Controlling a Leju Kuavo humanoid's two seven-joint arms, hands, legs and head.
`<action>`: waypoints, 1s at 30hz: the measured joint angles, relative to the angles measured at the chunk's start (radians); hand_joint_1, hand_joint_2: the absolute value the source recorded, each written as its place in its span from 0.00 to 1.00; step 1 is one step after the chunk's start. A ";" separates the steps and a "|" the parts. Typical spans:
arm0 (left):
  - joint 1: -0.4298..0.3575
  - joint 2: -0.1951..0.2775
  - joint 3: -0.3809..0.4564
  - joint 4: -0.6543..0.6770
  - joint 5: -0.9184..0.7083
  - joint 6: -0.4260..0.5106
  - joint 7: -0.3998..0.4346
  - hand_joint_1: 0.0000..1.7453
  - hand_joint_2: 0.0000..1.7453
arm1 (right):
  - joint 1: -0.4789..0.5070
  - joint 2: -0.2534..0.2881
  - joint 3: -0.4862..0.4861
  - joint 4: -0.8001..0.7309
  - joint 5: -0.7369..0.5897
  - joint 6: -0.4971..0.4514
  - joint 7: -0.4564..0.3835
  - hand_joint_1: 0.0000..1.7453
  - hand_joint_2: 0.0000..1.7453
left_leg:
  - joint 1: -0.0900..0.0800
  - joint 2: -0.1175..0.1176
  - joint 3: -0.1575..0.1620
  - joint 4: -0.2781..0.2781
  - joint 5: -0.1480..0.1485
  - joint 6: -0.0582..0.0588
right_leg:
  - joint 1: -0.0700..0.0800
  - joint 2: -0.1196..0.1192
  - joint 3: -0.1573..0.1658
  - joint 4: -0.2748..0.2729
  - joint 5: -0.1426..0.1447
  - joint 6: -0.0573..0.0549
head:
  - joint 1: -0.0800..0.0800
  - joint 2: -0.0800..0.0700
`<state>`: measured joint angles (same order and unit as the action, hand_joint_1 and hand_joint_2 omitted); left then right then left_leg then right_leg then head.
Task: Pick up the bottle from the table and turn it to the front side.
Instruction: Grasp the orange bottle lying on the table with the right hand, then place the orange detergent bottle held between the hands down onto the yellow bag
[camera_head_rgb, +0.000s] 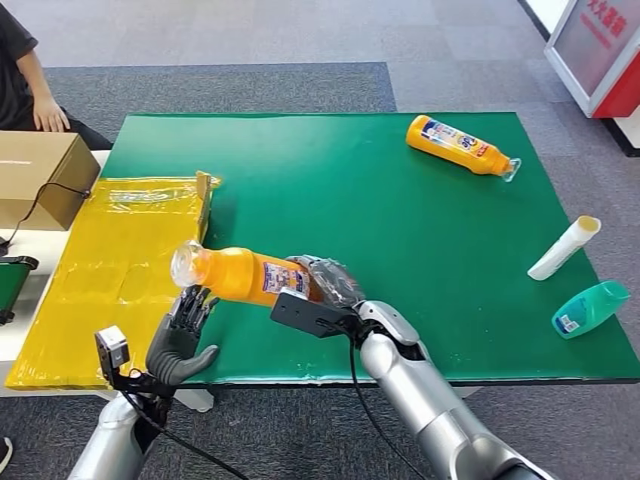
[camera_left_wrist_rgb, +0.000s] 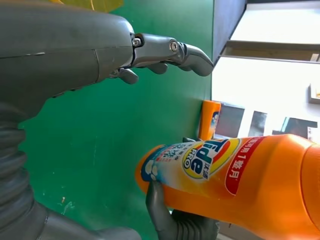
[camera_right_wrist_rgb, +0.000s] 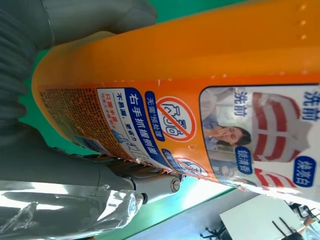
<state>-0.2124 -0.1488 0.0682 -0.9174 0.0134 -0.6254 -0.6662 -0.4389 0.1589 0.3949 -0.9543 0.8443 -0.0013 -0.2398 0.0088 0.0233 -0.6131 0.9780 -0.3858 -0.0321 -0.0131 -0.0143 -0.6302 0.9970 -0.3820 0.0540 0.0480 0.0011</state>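
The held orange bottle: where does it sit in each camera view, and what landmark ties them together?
Head view: orange bottle near the front table edge, held in the right hand.
Left wrist view: bottle across the lower right.
Right wrist view: bottle spans the frame.
Shared landmark: the green table.

The right arm (camera_head_rgb: 430, 395) reaches forward and inward from the lower right, and its hand (camera_head_rgb: 328, 285) is wrapped around the base end of the bottle (camera_head_rgb: 241, 275), holding it lying level above the table's near edge. The left hand (camera_head_rgb: 181, 335) is raised just beneath the bottle's capped end, palm inward, fingers (camera_left_wrist_rgb: 170, 52) apart and holding nothing.
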 joint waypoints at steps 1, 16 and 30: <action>-0.003 0.002 -0.007 0.000 0.000 -0.008 0.000 0.00 1.00 | 0.001 0.004 0.002 0.001 0.000 -0.002 -0.001 1.00 1.00 | 0.000 0.000 0.000 0.000 0.000 0.000 | 0.000 0.000 0.000 0.000 0.000 0.000 | 0.000 0.000; -0.066 0.034 -0.141 -0.020 0.016 0.030 0.001 0.27 1.00 | 0.033 0.105 0.098 0.156 0.021 -0.071 -0.040 0.73 1.00 | 0.000 0.000 0.000 0.000 0.000 0.000 | 0.000 0.000 0.000 0.000 0.000 0.000 | 0.000 0.000; -0.037 0.032 -0.169 -0.149 -0.240 0.302 0.002 1.00 1.00 | 0.074 0.112 0.125 0.147 0.006 -0.077 -0.016 0.00 1.00 | 0.000 0.000 0.000 0.000 0.000 -0.001 | 0.000 0.000 0.000 0.000 0.000 0.000 | 0.000 0.000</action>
<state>-0.2493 -0.1167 -0.1008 -1.0669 -0.2262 -0.3239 -0.6642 -0.3646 0.2706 0.5200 -0.8076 0.8507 -0.0787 -0.2553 0.0089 0.0233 -0.6131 0.9779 -0.3855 -0.0327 -0.0130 -0.0141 -0.6305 0.9970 -0.3821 0.0539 0.0479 0.0011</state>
